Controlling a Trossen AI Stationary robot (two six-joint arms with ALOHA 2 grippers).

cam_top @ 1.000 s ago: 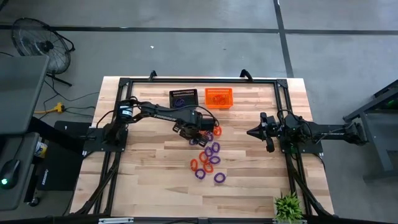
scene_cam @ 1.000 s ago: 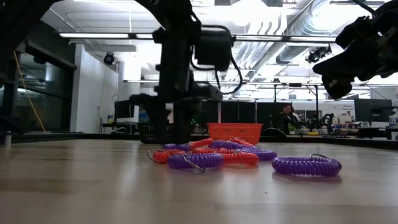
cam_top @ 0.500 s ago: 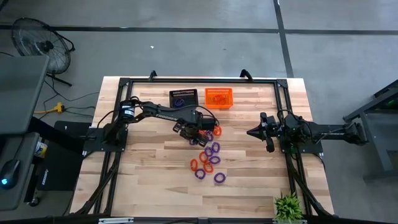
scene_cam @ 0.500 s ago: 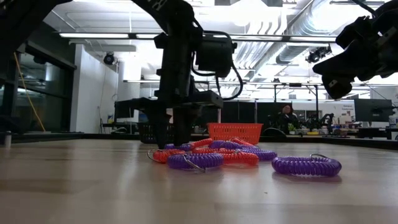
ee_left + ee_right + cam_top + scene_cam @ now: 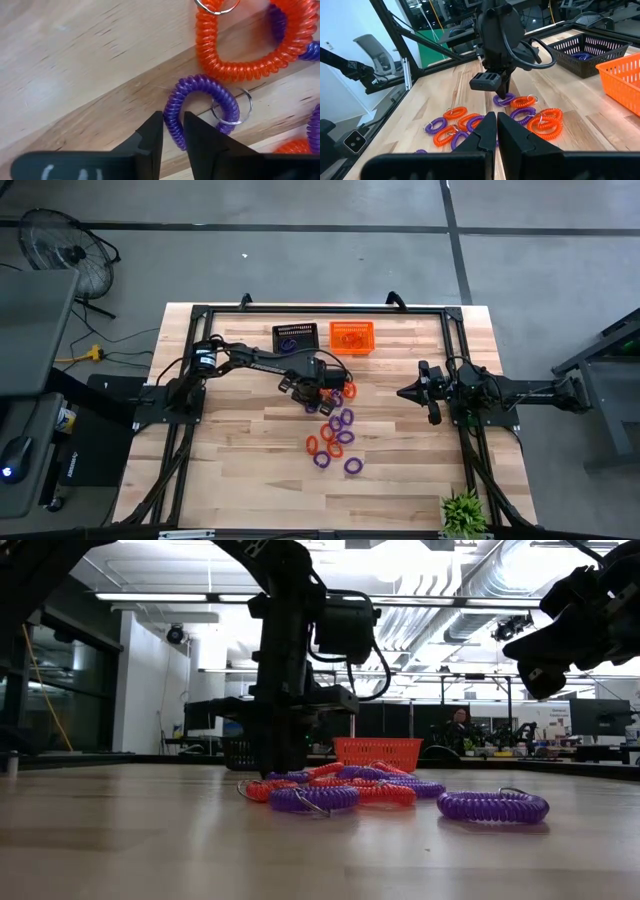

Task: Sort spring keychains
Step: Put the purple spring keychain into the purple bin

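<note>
A purple coiled spring keychain (image 5: 200,107), a small plastic loop with a thin metal split ring (image 5: 231,109) at its side, lies flat on the pale wooden plank table (image 5: 240,450); one side of its coil is pinched between the dark fingers (image 5: 150,137) of the left gripper (image 5: 312,392), which are drawn close with only the coil's thickness between them. An orange coiled keychain (image 5: 250,47) lies touching it at about 1 o'clock in the wrist picture. In the high view, this loop sits at the 11 o'clock edge of a loose cluster of purple and orange spring keychains (image 5: 335,430) spread near the table's middle. At 12 o'clock of the cluster, by the table's far edge, a black mesh basket (image 5: 296,337) holding a purple loop and an orange mesh basket (image 5: 351,337) holding orange loops are set side by side. The right gripper (image 5: 408,392) is held above the table at 3 o'clock, well apart from the cluster, its fingers (image 5: 482,132) nearly together and gripping nothing
</note>
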